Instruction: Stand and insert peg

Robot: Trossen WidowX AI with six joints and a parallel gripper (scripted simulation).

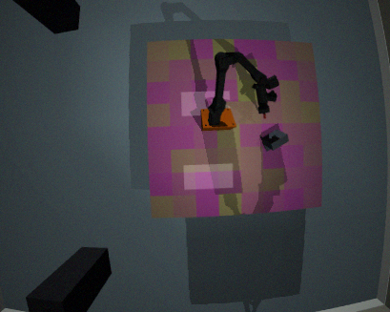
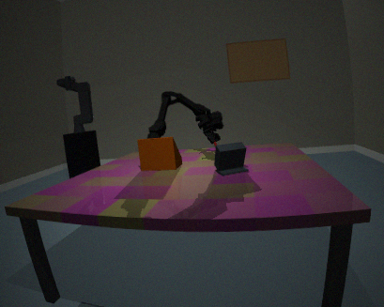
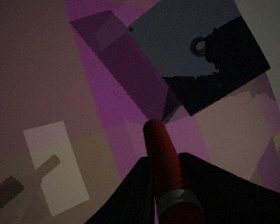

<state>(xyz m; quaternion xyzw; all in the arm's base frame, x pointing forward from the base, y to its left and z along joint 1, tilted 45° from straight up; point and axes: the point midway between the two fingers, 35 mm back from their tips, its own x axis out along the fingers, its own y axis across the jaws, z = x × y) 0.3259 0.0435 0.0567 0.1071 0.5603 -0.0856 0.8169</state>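
Above 1 table point(image 1: 254, 169) point(image 2: 189, 208), 1 gripper point(image 1: 263, 108) point(image 2: 214, 138) point(image 3: 164, 163), nearly closed, clasps 1 red peg point(image 1: 264, 115) point(image 2: 215, 144) point(image 3: 162, 142) near 1 panel point(image 1: 278, 138) point(image 2: 231, 157) point(image 3: 200, 50).

Panel point(image 1: 281, 139) point(image 2: 230, 157) point(image 3: 175, 50) on table point(image 1: 177, 137) point(image 2: 184, 222) point(image 3: 45, 85), beside arm base point(image 1: 231, 125) point(image 2: 157, 154)

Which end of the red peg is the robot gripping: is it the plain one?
No, the fingers of the gripper close on the red peg near its pale band, leaving the plain end sticking out.

The red peg point(image 1: 264, 115) point(image 2: 215, 144) point(image 3: 164, 152) looks smooth, its band point(image 3: 175, 196) dull metallic grey.
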